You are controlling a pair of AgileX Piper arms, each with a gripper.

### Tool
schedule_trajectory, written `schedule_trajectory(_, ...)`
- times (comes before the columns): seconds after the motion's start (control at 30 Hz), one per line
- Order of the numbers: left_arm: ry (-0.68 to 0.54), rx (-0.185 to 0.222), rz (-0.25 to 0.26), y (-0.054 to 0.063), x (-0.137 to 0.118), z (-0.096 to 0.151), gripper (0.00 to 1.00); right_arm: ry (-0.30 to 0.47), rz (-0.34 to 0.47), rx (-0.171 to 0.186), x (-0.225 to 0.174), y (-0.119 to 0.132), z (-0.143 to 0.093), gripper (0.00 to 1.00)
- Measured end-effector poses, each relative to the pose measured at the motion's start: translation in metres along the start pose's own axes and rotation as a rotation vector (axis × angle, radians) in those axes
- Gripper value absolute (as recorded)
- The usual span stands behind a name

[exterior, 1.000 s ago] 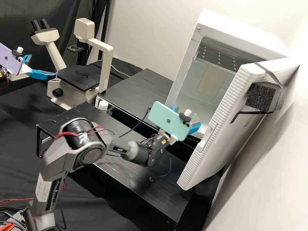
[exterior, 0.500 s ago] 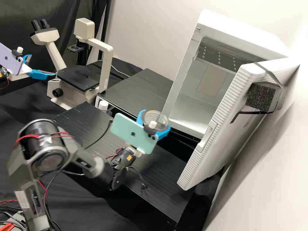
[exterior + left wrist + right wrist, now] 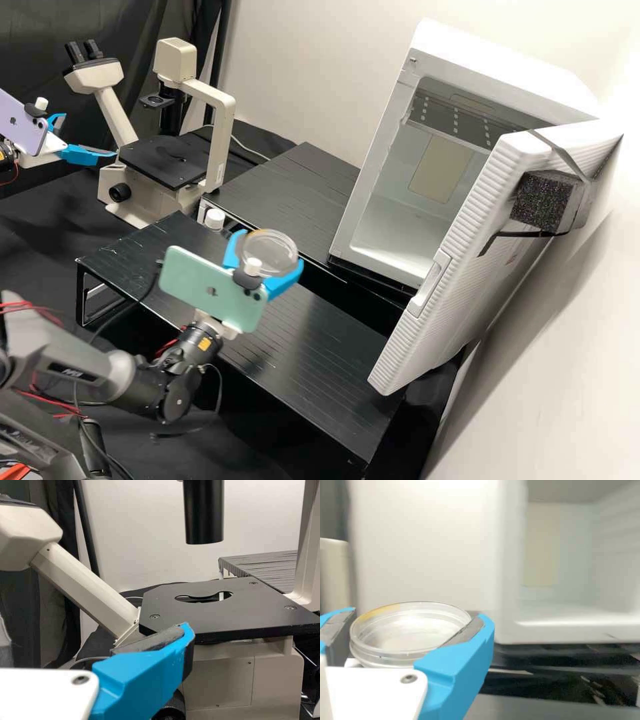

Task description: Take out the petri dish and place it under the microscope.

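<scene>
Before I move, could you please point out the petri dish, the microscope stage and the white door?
Petri dish (image 3: 410, 630): right wrist view, inner floor.
Microscope stage (image 3: 200, 619): left wrist view, flat top.
White door (image 3: 475, 227): high view, ribbed edge.

Free gap between microscope stage (image 3: 260, 612) and tube (image 3: 203, 515)

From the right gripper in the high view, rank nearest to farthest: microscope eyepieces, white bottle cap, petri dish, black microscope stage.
From the right gripper:
1. Petri dish: held between its fingers.
2. White bottle cap: on the microscope side.
3. Black microscope stage: beyond the cap.
4. Microscope eyepieces: up at the view's top left.
</scene>
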State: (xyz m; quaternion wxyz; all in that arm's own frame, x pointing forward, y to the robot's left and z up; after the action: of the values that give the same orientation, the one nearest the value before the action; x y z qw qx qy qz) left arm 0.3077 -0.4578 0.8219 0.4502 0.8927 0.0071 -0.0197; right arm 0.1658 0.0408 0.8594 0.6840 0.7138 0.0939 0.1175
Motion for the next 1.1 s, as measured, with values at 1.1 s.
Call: schedule_trajectory(1.1,0.000,0.000,0.000,0.000,0.000,0.000,1.00,0.182,-0.244,-0.073,0.158,-0.138,-0.103,0.00)
